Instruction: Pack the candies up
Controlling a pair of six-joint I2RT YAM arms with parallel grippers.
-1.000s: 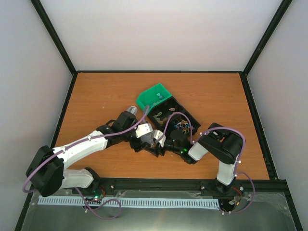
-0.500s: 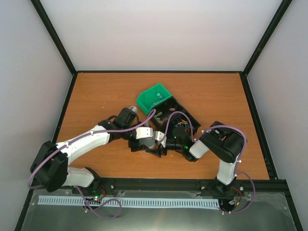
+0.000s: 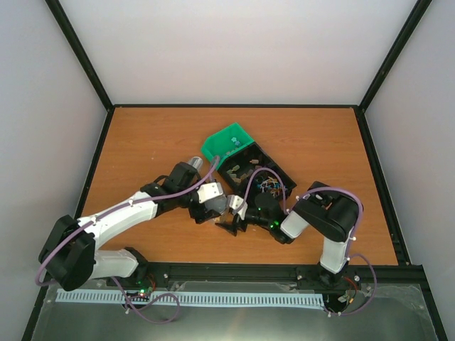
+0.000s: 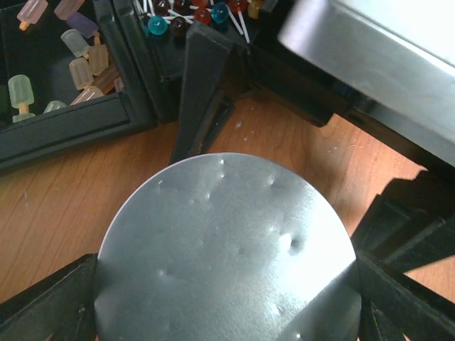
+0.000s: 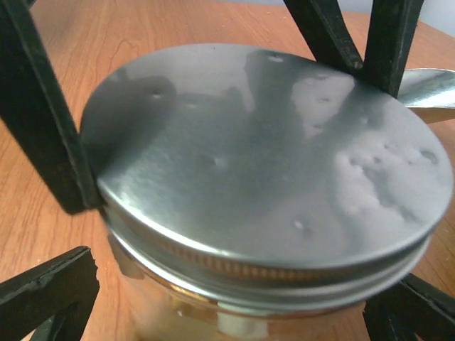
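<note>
Since a second earlier the right gripper had let its jaws spread wider, and they stood clear of the jar on both sides. The arm had barely moved, and a compartment of coloured bits still showed from above.

The left gripper had its fingers pinching the metal lid edge to edge. From overhead the jar was mostly buried under both grippers at the near middle of the table.

The candies lay in a compartment of the black tray just past the jar, partly cut off by the frame edge, with lollipops next door.

I couldn't make out what was inside the glass. The bluish specks in the green bin at the tray's far end were too small to identify.
</note>
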